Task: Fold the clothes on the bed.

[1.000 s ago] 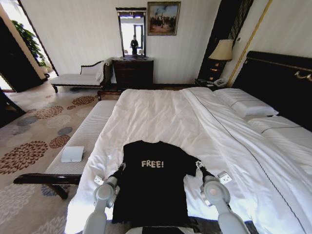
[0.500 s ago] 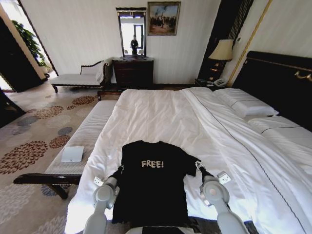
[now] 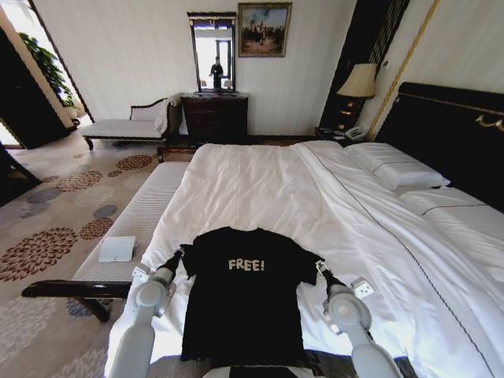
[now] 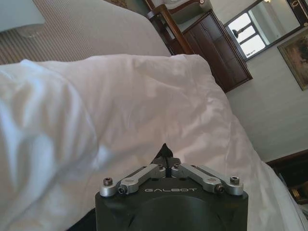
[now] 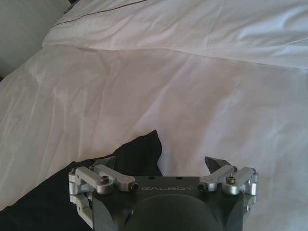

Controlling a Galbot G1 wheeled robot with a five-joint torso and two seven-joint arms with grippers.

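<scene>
The T-shirt is soft matt black cloth with pale printed lettering, lying near the foot edge of the bed, whose duvet is smooth white cloth, lightly creased, with a faint sheen. The headboard is dark glossy wood. The left end effector has brushed silvery metal linkages with dark screws on a matt black body; its fingertips meet on a peak of black cloth. The right end effector has the same finish, spread wide over the sleeve.
</scene>
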